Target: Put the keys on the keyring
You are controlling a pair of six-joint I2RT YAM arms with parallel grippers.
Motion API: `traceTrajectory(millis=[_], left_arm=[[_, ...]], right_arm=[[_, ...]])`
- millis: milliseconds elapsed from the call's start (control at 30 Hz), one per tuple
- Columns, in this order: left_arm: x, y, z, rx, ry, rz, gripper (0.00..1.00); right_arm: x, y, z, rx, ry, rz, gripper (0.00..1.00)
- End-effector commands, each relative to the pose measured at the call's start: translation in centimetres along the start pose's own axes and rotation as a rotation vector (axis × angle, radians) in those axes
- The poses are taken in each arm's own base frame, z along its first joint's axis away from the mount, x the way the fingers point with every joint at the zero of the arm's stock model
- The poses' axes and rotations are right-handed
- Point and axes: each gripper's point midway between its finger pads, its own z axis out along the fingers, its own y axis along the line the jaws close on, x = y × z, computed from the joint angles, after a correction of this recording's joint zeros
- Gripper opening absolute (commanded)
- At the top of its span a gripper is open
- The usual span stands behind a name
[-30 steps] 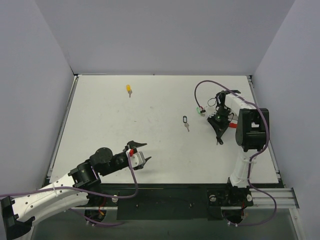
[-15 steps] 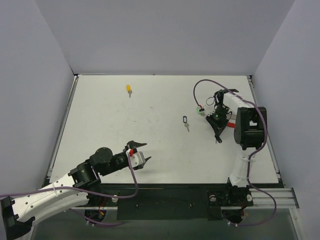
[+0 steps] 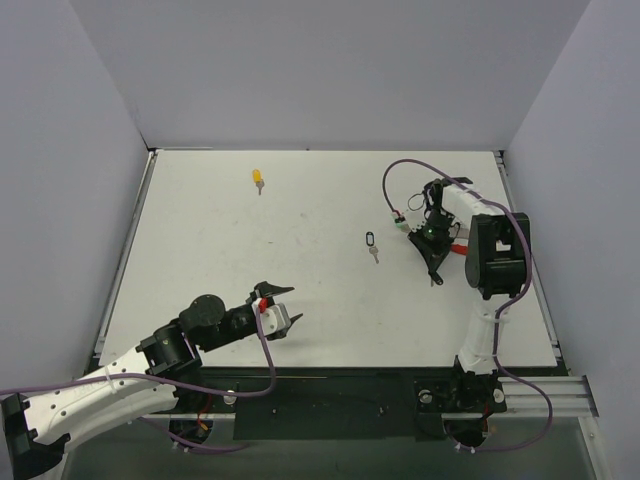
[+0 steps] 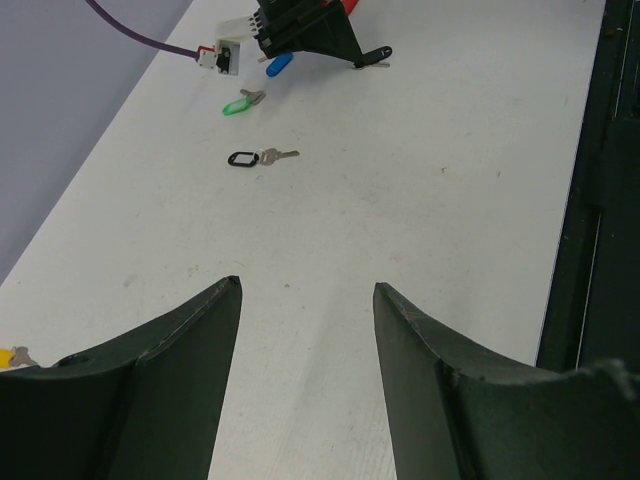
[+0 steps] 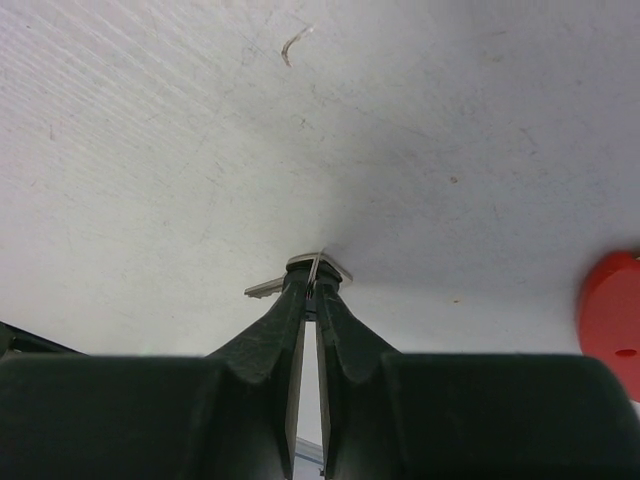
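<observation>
My right gripper (image 3: 433,279) points down at the table on the right, its jaws nearly together with a silver key (image 5: 268,288) pinched at the tips (image 5: 315,272). From the left wrist view this key has a black head (image 4: 376,54). Part of the red keyring (image 5: 611,322) lies just right of it, mostly hidden behind the right wrist (image 3: 460,247). A blue key (image 4: 278,65) and a green key (image 4: 238,104) lie close by. A yellow key (image 3: 258,178) rests far back on the left. My left gripper (image 3: 288,304) hovers open and empty near the front (image 4: 307,284).
A small black-outlined tag (image 4: 251,157) with a silver key (image 3: 371,243) lies mid-table, left of the right gripper. A white connector on a purple cable (image 3: 398,217) sits beside the right wrist. The white table (image 3: 200,260) ends at a black rail along its near edge.
The right gripper has shifted slightly left and back over the table with the key at its tips. The left arm has stayed still.
</observation>
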Motion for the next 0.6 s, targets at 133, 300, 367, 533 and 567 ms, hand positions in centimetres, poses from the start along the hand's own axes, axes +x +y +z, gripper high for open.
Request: traceTrajectory(millis=[133, 300, 367, 533, 567], left_arm=[[-1.0, 0.4, -0.2, -0.007, -0.033, 0.013, 0.65], [-1.0, 0.5, -0.2, -0.009, -0.034, 0.010, 0.65], [-1.0, 0.5, -0.2, -0.009, -0.035, 0.008, 0.65], [-1.3, 0.9, -0.2, -0.029, -0.049, -0.006, 0.65], [-1.4, 1.2, -0.3, -0.041, -0.052, -0.023, 0.65]], right_arm=[[0.4, 0.3, -0.9, 0.001, 0.038, 0.009, 0.17], [0.5, 0.6, -2.6, 0.010, -0.012, 0.018, 0.33], [0.5, 0.6, -3.4, 0.010, -0.042, 0.026, 0.36], [1.2, 0.5, -6.0, 0.022, -0.128, 0.060, 0.38], [1.3, 0.6, -6.9, 0.035, -0.160, 0.063, 0.38]])
